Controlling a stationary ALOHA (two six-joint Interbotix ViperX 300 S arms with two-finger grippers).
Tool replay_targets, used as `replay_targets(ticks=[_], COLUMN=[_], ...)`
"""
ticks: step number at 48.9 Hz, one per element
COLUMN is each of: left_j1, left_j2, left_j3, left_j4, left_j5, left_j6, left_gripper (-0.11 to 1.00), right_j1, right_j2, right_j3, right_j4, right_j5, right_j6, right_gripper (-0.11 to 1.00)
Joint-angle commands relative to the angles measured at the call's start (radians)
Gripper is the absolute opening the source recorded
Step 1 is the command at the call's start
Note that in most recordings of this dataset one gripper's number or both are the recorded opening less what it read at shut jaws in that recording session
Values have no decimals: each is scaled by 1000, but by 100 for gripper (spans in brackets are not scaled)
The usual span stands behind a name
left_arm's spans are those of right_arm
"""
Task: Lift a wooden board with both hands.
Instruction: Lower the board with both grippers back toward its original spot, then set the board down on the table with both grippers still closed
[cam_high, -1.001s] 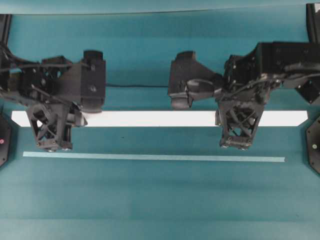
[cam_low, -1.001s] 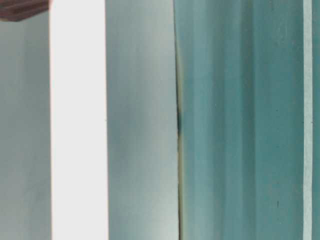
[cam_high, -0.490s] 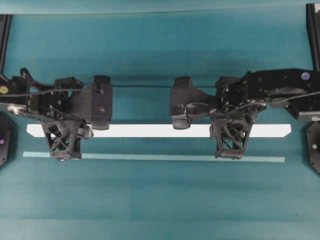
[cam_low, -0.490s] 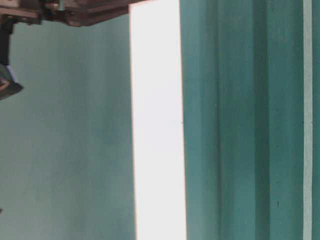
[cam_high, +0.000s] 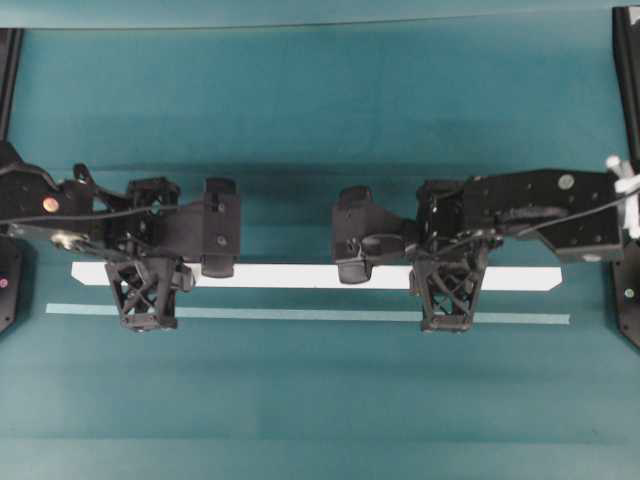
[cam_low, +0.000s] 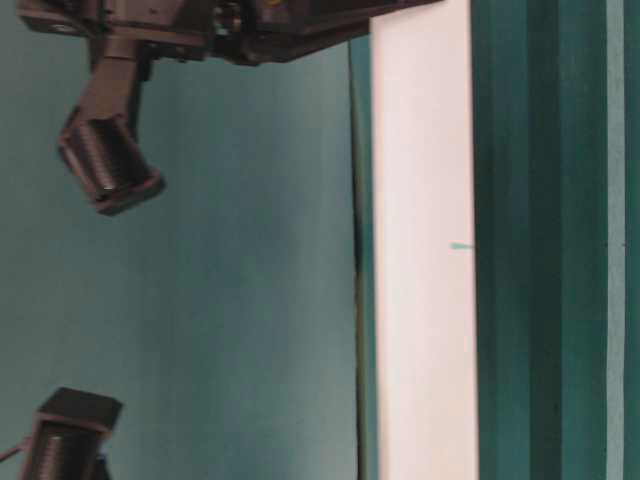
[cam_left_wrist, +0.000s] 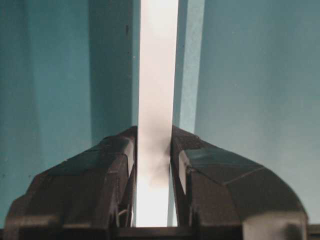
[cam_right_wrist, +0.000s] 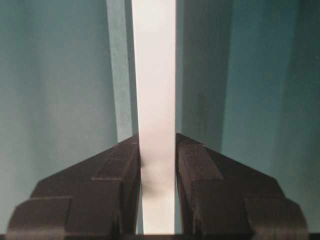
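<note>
Board: the wooden board (cam_high: 300, 277) lies level across the middle of the overhead view, just behind the thin teal strip (cam_high: 300, 314). You cannot tell from that view whether it rests on the table (cam_high: 320, 400) or hangs above it.
Left gripper: your left gripper (cam_left_wrist: 152, 165) is clenched on the board near its left end; the wrist view shows both fingers (cam_left_wrist: 117, 150) pressed against its long edges.
Right gripper: your right gripper (cam_right_wrist: 156, 160) grasps the board toward its right end, the fingers (cam_right_wrist: 197, 155) tight on either edge.
Risk, uneven lift: if you raise one arm faster than the other, the board will likely tilt and twist within the grips.
Risk, slip: both holds bear only on narrow edges, so a jerk could let the plank slide out.
Risk, arm spacing: if the arms drift apart or together, you may drag the board through one grip or bend it.
Advice: lift slowly with both arms matched.
</note>
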Motion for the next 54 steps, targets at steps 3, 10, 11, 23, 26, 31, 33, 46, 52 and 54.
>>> replay_targets(ticks=[3, 10, 11, 23, 26, 31, 33, 46, 52, 54], left_j1=[3, 0, 0, -2, -2, -3, -3, -17, -18, -18], left_j2=[18, 46, 49, 94, 100, 106, 107, 124, 130, 130], left_j3=[14, 28, 28, 46, 48, 51, 54, 57, 60, 60], left_j4=[2, 2, 0, 2, 2, 2, 2, 2, 0, 2], left_j5=[-41, -94, -98, -146, -153, -170, -181, -190, -195, -199], left_j6=[-5, -5, -3, -11, -21, -41, -48, -54, -55, -55], left_gripper=[18, 18, 18, 18, 18, 18, 18, 18, 18, 18], right_j1=[15, 21, 23, 34, 35, 41, 46, 64, 64, 64], right_j2=[8, 14, 14, 41, 49, 63, 67, 91, 92, 94], right_j3=[12, 41, 44, 66, 67, 69, 69, 69, 69, 69], right_j4=[5, 5, 5, 6, 6, 6, 6, 6, 6, 6], right_j5=[-48, -95, -100, -135, -149, -169, -173, -196, -199, -201], right_j6=[-12, -9, -9, -11, -11, -11, -11, -11, -11, -11], right_gripper=[22, 22, 22, 22, 22, 22, 22, 22, 22, 22])
